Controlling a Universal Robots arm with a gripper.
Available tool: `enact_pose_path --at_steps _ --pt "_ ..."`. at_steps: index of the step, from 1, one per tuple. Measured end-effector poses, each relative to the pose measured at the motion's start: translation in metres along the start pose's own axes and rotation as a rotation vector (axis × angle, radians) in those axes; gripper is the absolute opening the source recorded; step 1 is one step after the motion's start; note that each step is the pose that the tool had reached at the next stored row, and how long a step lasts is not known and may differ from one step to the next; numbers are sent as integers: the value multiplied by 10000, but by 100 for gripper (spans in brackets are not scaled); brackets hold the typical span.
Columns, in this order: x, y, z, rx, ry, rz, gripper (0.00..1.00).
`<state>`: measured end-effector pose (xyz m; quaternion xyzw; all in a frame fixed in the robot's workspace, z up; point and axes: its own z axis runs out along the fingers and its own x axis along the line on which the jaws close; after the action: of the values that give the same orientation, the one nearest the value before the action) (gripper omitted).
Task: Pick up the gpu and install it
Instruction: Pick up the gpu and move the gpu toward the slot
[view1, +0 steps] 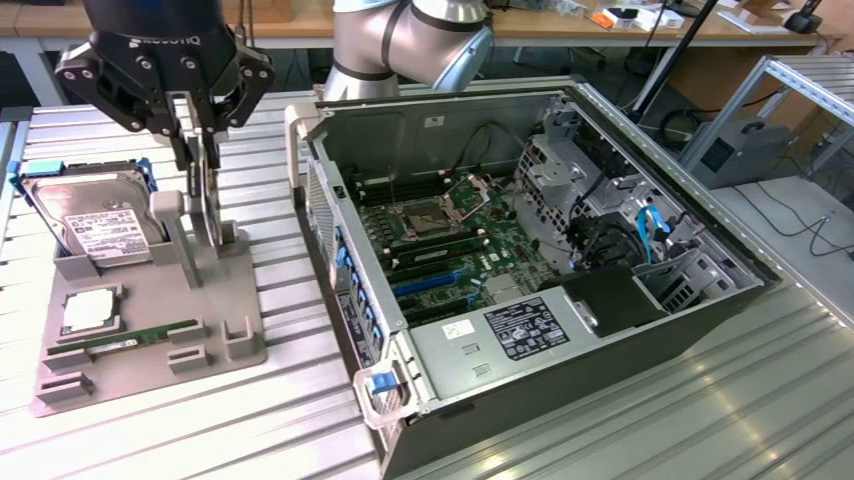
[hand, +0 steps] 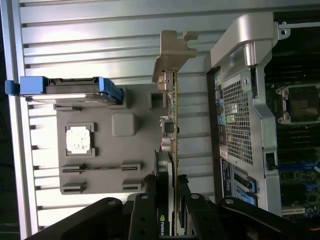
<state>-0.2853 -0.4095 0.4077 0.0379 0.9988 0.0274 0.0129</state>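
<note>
Exterior view: the gripper hangs above the grey holder on the worktop and pinches the gpu. The card stands upright on its edge over the holder, close to the hard drive. The open computer case lies beside the holder, on the exterior view's right.

Wrist view: the gripper presses on both faces of the gpu, seen from its thin edge. Its metal bracket reaches past the holder. I cannot tell if the card touches the holder.
</note>
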Motion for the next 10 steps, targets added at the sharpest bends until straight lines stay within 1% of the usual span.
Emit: enact_pose_path --at_steps 10 --pt "-3 8 -139 -23 2 1 27"
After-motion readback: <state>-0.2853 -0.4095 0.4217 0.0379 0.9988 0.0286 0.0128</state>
